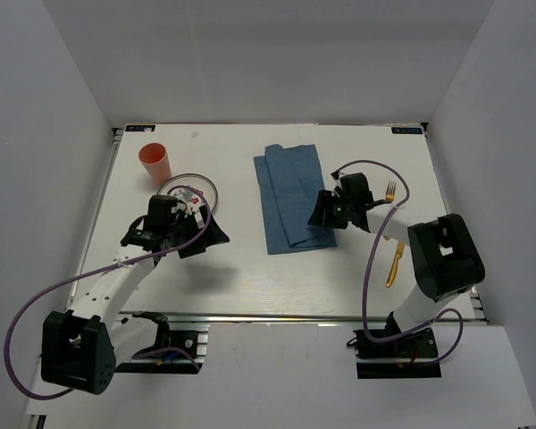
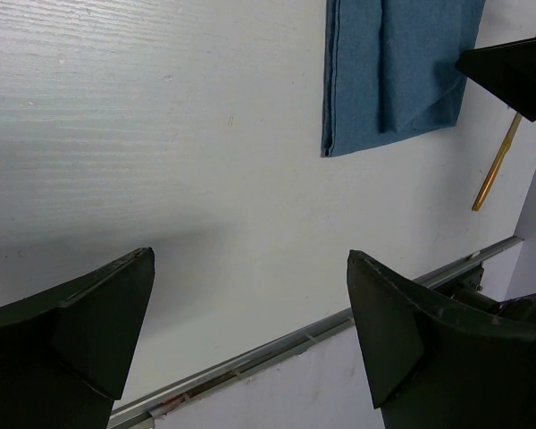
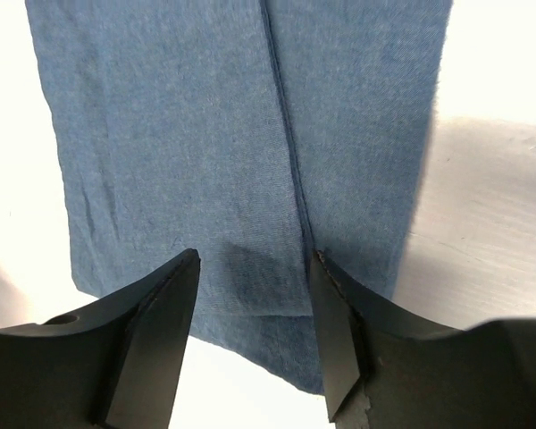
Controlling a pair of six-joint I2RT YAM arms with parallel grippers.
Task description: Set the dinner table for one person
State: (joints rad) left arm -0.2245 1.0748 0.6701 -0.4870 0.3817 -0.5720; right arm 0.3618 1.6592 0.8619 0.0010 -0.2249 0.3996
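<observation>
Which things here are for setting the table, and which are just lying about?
For the job: dinner table, blue cloth, plate, orange cup, gold fork, second gold utensil.
Lying about: nothing loose; only the arms' purple cables.

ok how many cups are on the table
1. The orange cup stands upright at the far left of the table, just beyond the plate. No other cup shows, though part of the tabletop is hidden.
</observation>
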